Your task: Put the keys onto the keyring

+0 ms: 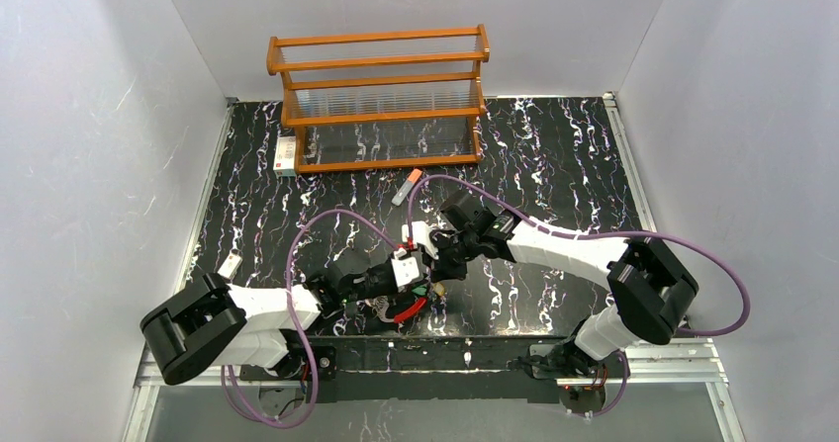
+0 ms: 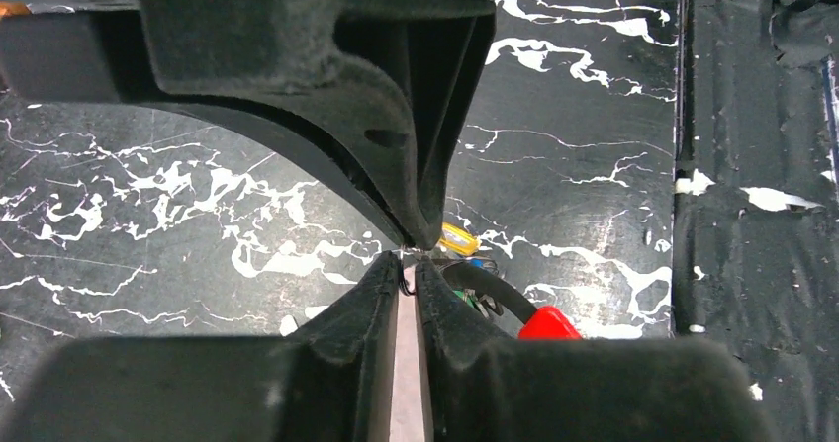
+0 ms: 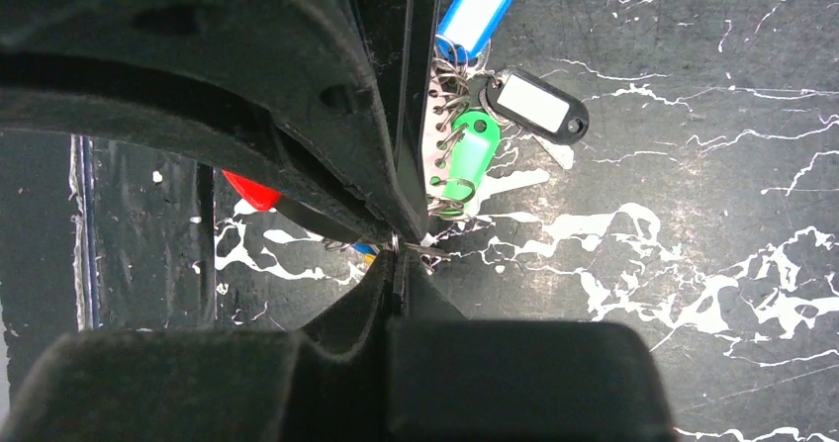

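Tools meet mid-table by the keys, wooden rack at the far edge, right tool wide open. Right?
Not quite. The right tool is shut, not wide open: the right wrist view shows it closed tight. The rest stands: it meets the left tool mid-table by the keys, wooden rack at the far edge.

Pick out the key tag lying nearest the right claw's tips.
The green tag, just beside the right claw; the blue tag and the black tag lie farther off.
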